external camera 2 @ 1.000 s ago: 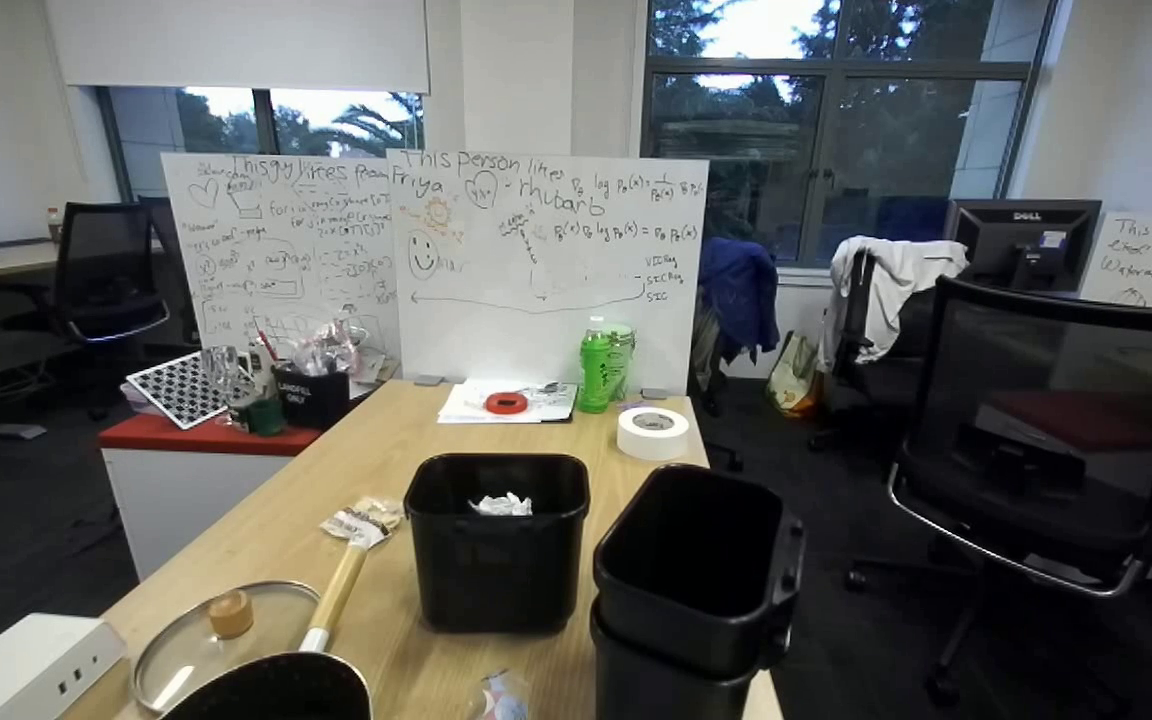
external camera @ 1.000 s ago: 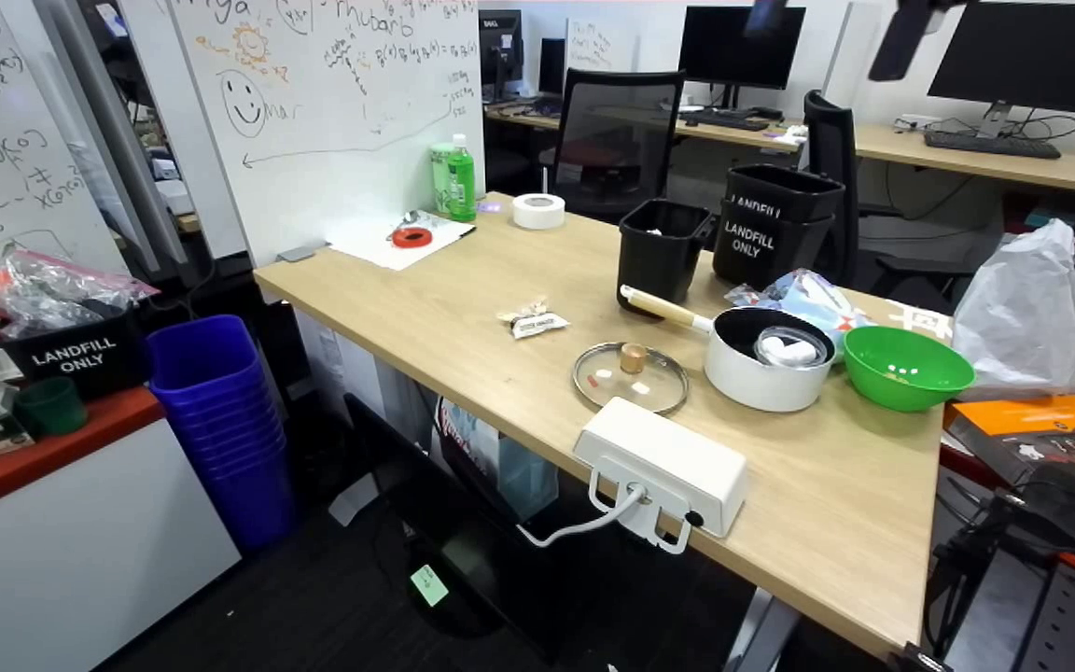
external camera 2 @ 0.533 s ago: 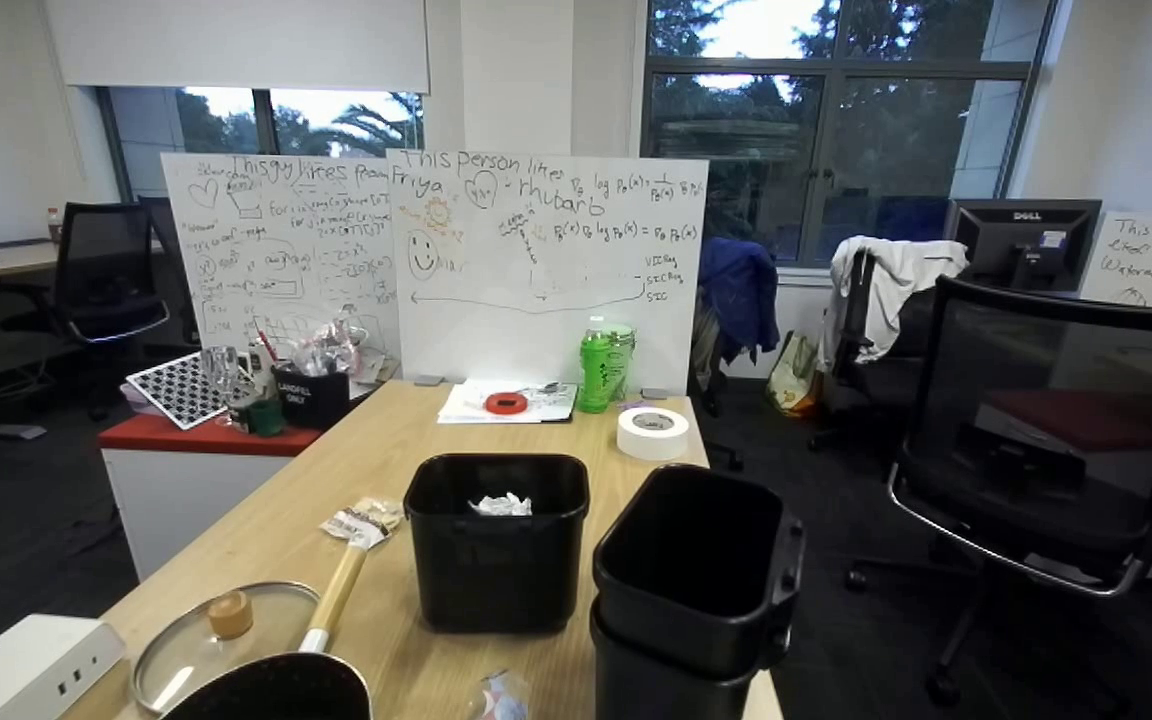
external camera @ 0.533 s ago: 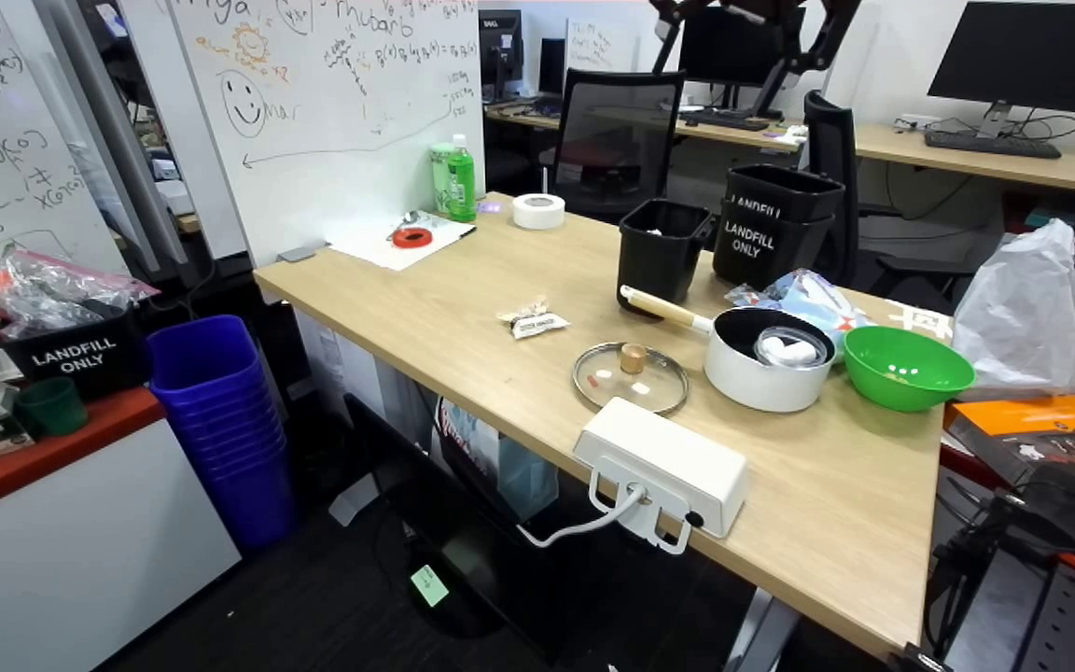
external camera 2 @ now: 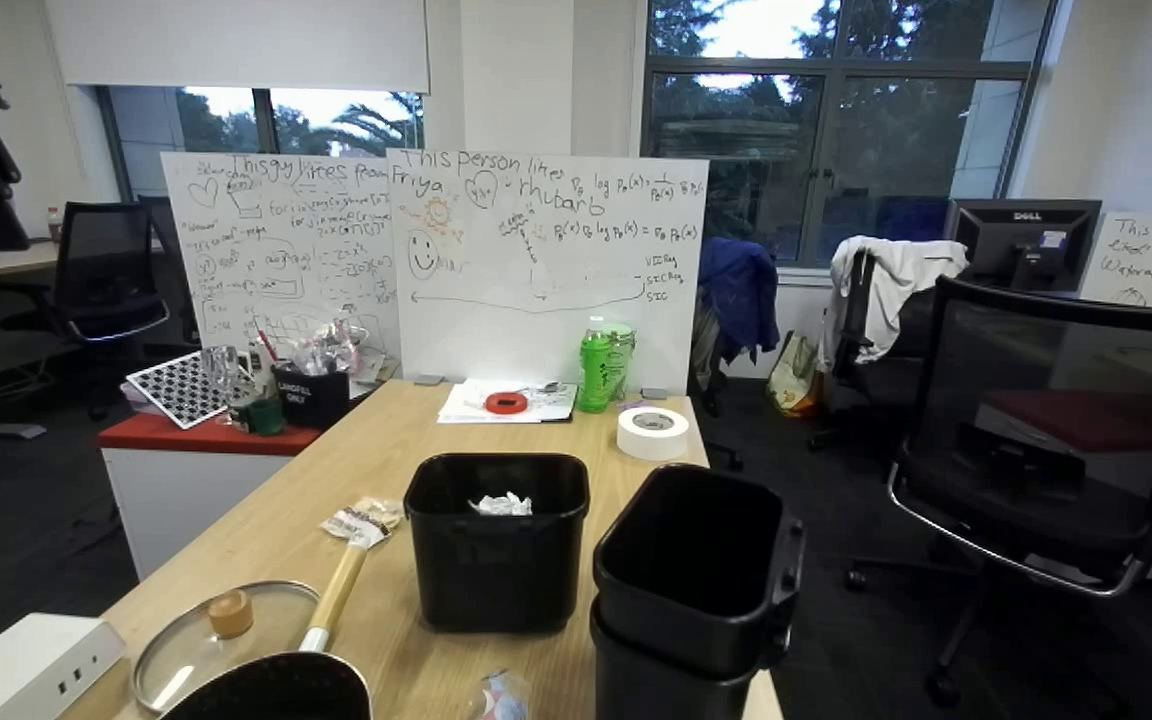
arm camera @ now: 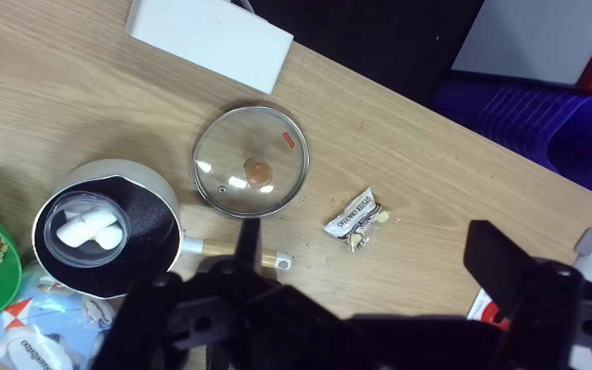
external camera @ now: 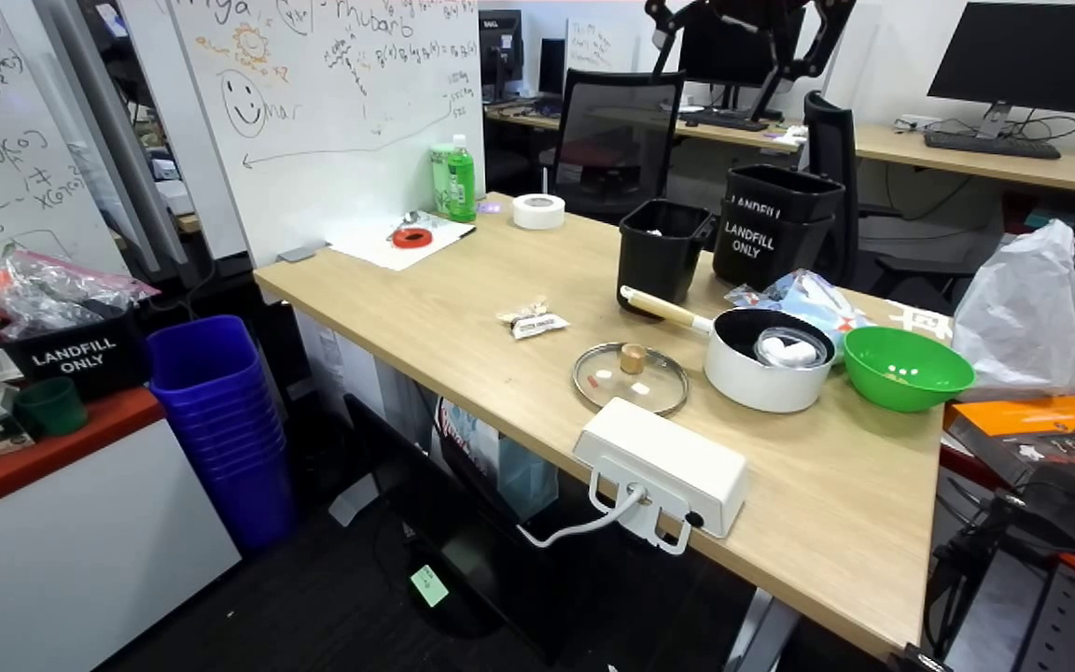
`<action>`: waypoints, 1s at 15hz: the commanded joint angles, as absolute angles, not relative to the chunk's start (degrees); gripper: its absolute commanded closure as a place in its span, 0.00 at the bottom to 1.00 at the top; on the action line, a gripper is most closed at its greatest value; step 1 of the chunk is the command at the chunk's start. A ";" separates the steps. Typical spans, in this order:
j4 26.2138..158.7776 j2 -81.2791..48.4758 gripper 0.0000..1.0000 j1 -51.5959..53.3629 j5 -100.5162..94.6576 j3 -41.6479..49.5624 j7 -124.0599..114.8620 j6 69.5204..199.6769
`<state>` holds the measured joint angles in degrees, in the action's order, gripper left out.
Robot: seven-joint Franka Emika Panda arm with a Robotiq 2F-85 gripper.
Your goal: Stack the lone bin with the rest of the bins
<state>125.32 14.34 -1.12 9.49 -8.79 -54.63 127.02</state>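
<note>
End effector (arm camera: 364, 228) above the tabletop (external camera: 444, 303), its jaws parted wide. The lone bin (external camera 2: 498, 575) stands upright, just beside the stacked bins (external camera 2: 681, 625) near one long edge; a broad wooden stretch separates it from the white paper (external camera: 383, 252). Visible: one lone bin, two stacked bins, one saucepan (external camera: 757, 385), one lid (arm camera: 242, 141), one green bowl (external camera: 906, 385).

"LANDFILL ONLY" on the bin stack (external camera: 774, 228)

In an exterior view, the top edge crops the black two-fingered tool (external camera: 711, 91); in an exterior view, the bottom edge cuts off the nested stack of black rectangular plastic bins (external camera 2: 684, 620).
</note>
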 commanded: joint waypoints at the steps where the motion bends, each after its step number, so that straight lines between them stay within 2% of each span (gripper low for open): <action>1: 125.20 14.30 0.00 -0.31 9.23 -8.02 -54.80 126.87; 7: 125.28 10.69 0.00 -2.76 3.68 -7.35 -61.12 130.48; 12: 121.04 -0.47 0.00 -4.59 -5.58 -3.30 -75.15 134.40; 15: 115.69 -6.14 0.00 -2.91 -5.47 -0.70 -81.99 131.51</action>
<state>121.10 -1.96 -4.50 -4.81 -2.26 -75.93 134.73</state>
